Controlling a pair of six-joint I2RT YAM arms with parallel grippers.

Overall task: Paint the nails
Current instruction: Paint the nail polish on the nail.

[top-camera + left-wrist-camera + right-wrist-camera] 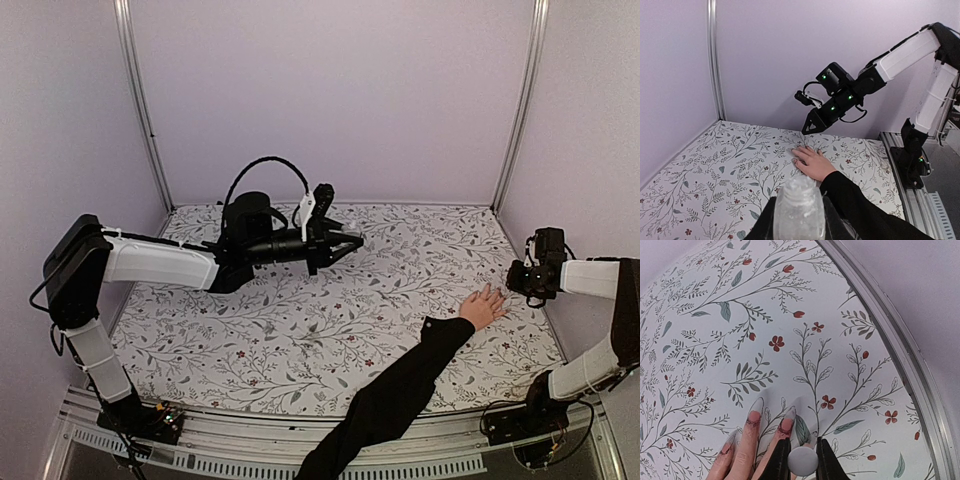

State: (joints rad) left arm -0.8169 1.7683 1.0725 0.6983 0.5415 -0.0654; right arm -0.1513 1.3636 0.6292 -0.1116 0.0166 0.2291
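A light-skinned hand (483,305) with a long black sleeve (400,390) lies flat on the floral table at the right, fingers spread. In the right wrist view its long nails (789,413) show pale, pinkish at the base. My right gripper (803,452) is shut on a small round white brush cap (803,461), right above the fingertips. My left gripper (799,227) is shut on a small pale translucent bottle (799,205), open neck up, held in the air above the table's back middle (335,245). The brush tip is hidden.
The floral tablecloth (300,320) covers the table. Purple walls close in the back and sides, with metal posts (140,100) in the back corners. A metal rail (900,340) runs just right of the hand. The right arm (840,97) reaches in beside the hand.
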